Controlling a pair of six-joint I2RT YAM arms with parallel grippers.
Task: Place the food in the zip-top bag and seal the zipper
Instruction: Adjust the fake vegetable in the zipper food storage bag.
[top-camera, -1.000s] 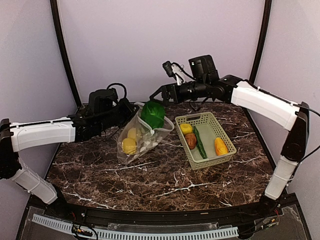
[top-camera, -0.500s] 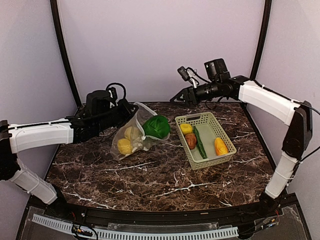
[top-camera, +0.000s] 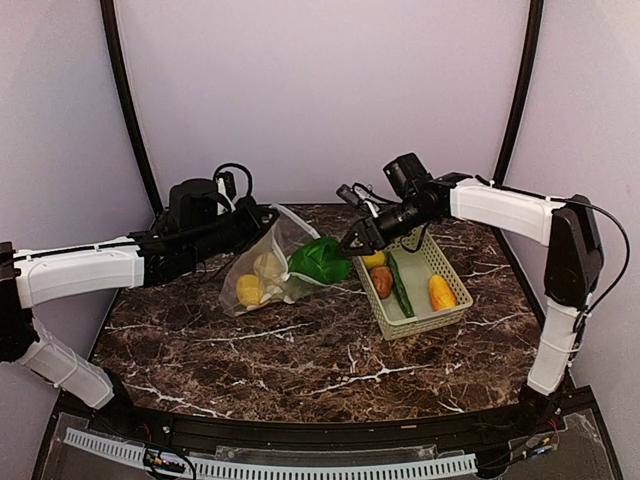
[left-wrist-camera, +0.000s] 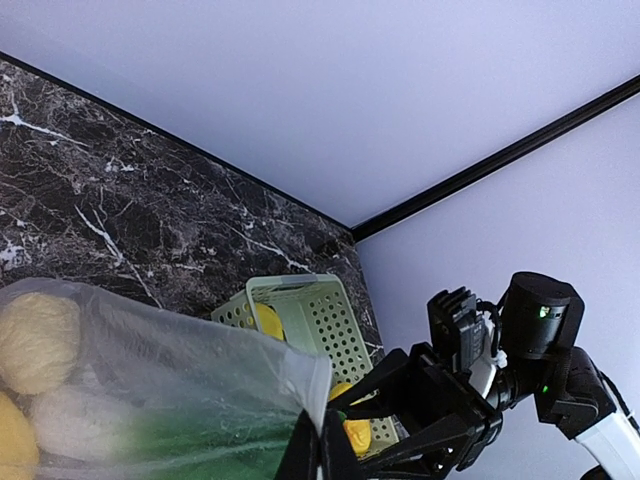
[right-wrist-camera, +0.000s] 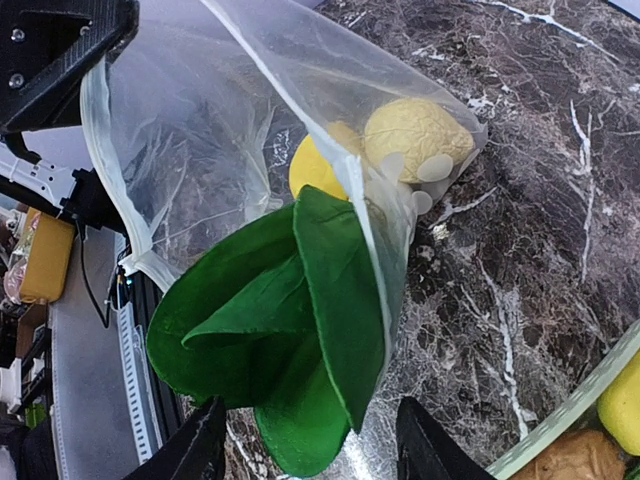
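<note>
Zip-top bag (top-camera: 278, 238) lies on the table (top-camera: 300, 350) just left of the basket (top-camera: 425, 322), its raised upper lip pinched in the left gripper (top-camera: 265, 214) jaws; the right gripper (top-camera: 350, 244) jaws are spread, empty. Push the protruding cabbage (top-camera: 318, 260) fully inside before sealing. Long axis runs left-right, mouth facing right.

The dark marbled counter (top-camera: 300, 350) carries the zip-top bag (top-camera: 250, 285) rear left, with the green basket (top-camera: 430, 318) to its right.
</note>
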